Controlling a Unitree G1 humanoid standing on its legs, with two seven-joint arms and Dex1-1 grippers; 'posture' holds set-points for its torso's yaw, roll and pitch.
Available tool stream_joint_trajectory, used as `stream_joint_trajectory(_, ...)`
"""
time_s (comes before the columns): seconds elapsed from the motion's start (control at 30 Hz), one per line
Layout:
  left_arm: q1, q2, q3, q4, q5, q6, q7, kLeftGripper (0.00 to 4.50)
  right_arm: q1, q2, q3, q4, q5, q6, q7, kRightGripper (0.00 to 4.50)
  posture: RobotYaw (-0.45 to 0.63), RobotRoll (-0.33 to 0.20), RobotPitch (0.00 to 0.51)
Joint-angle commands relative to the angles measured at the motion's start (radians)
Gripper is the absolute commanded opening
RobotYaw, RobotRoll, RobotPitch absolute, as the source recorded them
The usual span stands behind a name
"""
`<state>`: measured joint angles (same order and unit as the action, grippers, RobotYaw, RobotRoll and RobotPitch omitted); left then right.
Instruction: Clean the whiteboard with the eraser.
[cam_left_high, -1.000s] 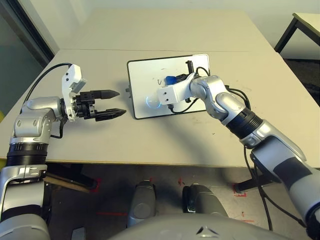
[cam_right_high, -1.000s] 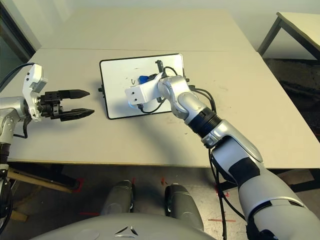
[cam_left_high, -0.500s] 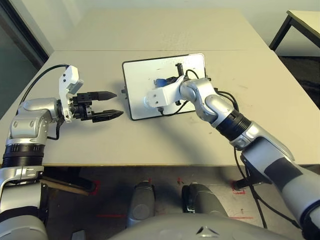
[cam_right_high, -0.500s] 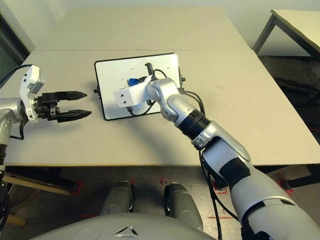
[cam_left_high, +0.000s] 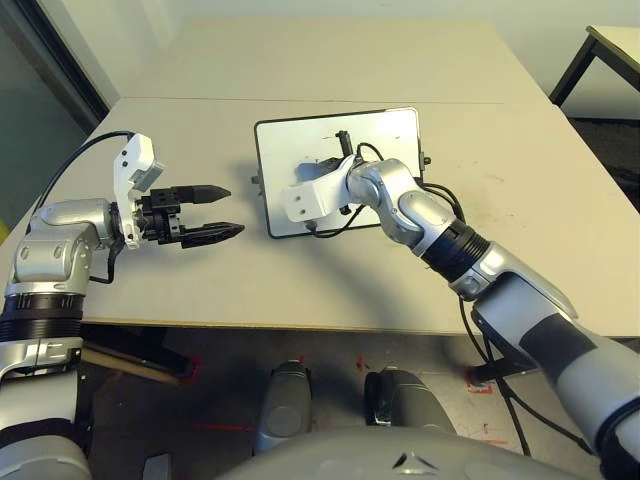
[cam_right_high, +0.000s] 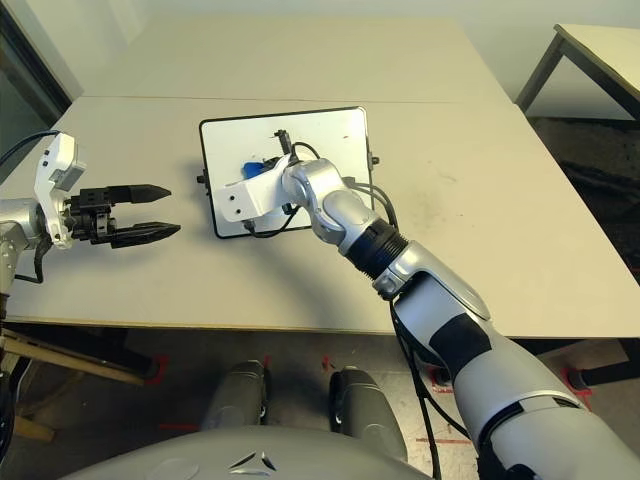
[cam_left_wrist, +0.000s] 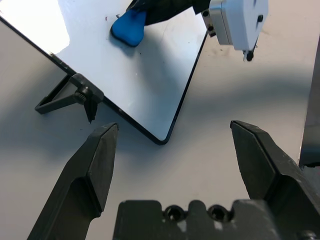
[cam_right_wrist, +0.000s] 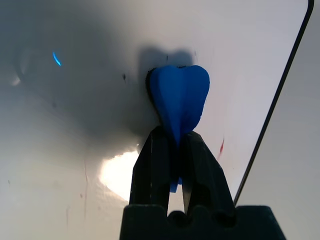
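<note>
**Eraser pressed to the board in the right gripper**

The whiteboard (cam_left_high: 340, 170) lies on the pale desk (cam_left_high: 520, 250), set a little askew, with its black frame and small grey side knobs showing. A black prop leg (cam_left_wrist: 60, 97) juts from the edge nearest the left arm. A few faint dark marks are left on the glossy white surface, near its far edge and by the eraser, and a tiny red fleck sits close to the frame in the right wrist view.

The right gripper (cam_right_wrist: 175, 145) reaches across the board from the robot's right side. Its jaws are clamped on the eraser (cam_right_wrist: 179, 102), pinching the blue block at its narrow middle. The eraser's broad end lies against the white surface, in the part of the board toward the left arm, with its shadow close around it. In the head views the eraser (cam_right_high: 252, 169) peeks out just past the white wrist housing.

The left gripper (cam_left_high: 222, 211) hovers above the bare desk to the left of the board, near it but apart, pointing toward its near-left corner. Its jaws stand wide apart with nothing between them, and its fingers (cam_left_wrist: 97, 165) frame that corner in the left wrist view.
</note>
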<state>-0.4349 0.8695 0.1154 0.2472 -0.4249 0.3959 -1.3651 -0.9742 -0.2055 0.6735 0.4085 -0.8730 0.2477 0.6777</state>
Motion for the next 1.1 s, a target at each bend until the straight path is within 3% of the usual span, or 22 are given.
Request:
stream_joint_trajectory(0.03,-0.027,-0.004,-0.015,0.008,0.004,-0.008,-0.005,4.5,0.003,-0.043,-0.021,0.021,-0.006,0.014,0.007,0.12,0.35,0.0,0.047)
stream_joint_trajectory(0.57,-0.069,-0.018,-0.045,0.058,0.016,-0.035,-0.019,4.5,0.019,-0.132,-0.066,-0.012,0.01,0.03,0.023,0.12,0.32,0.0,0.046)
stream_joint_trajectory(1.1,-0.06,-0.016,-0.038,0.046,0.009,-0.028,-0.011,4.5,0.049,-0.026,0.001,-0.027,-0.016,0.013,0.033,0.12,0.34,0.0,0.048)
